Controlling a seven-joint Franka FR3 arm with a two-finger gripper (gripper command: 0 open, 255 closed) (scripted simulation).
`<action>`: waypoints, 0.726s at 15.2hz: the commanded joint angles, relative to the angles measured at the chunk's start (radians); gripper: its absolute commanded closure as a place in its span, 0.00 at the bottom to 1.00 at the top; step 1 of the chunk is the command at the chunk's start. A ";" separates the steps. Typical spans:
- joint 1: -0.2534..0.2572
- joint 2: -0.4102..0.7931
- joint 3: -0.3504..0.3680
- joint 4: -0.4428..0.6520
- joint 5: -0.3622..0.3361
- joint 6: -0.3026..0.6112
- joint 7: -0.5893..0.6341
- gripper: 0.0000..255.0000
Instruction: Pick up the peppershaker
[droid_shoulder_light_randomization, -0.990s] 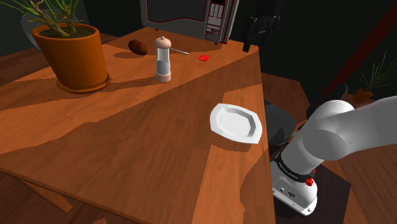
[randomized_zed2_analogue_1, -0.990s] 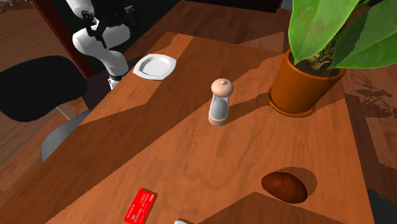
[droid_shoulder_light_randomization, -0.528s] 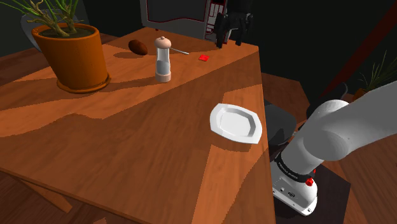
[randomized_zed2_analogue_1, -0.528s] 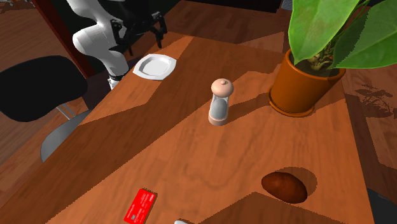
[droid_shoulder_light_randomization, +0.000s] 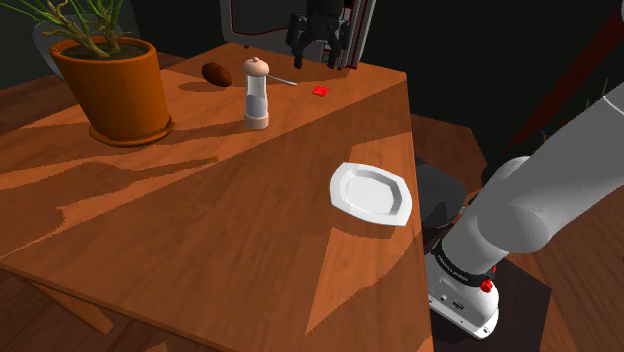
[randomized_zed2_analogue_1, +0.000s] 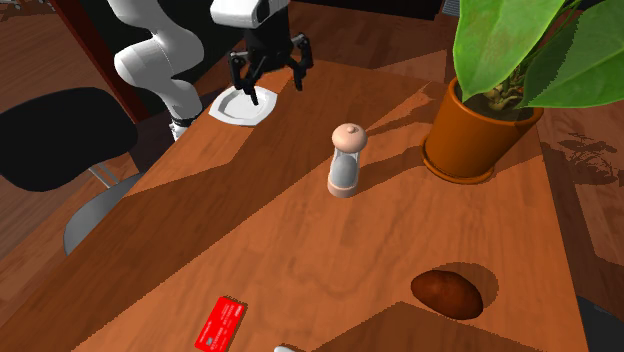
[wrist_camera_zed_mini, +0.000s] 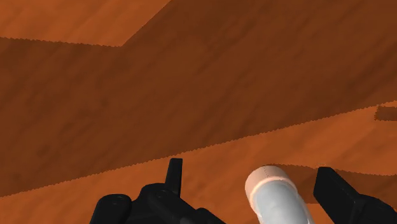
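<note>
The pepper shaker (droid_shoulder_light_randomization: 256, 95) stands upright on the wooden table (droid_shoulder_light_randomization: 230, 210), with a pale rounded cap, a greyish body and a pinkish base. In the second exterior view the shaker (randomized_zed2_analogue_1: 346, 160) is near the table's middle. My black gripper (droid_shoulder_light_randomization: 315, 45) hangs open above the table, higher than the shaker and to the shoulder view's right of it. From the other side the gripper (randomized_zed2_analogue_1: 268, 78) hovers between the plate and the shaker. In the wrist view the shaker's base lies between my spread fingers (wrist_camera_zed_mini: 175, 175), untouched.
A white plate (droid_shoulder_light_randomization: 371, 193) lies near the table edge by the stand (droid_shoulder_light_randomization: 465, 300). An orange plant pot (droid_shoulder_light_randomization: 115, 90), a brown lump (droid_shoulder_light_randomization: 217, 73) and a small red card (droid_shoulder_light_randomization: 320, 91) share the table. A dark cabinet (droid_shoulder_light_randomization: 280, 20) stands behind. A black chair (randomized_zed2_analogue_1: 60, 135) is beside the table.
The gripper has swept over the table from near the plate's edge towards the shaker, to the shoulder view's left. The fingers stayed apart. The shaker has not moved.
</note>
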 joint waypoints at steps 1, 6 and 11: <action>0.003 0.071 0.006 0.073 0.008 0.003 0.022 0.00; 0.018 0.264 0.024 0.287 0.020 -0.006 0.086 0.00; 0.037 0.458 0.034 0.535 0.023 -0.048 0.142 0.00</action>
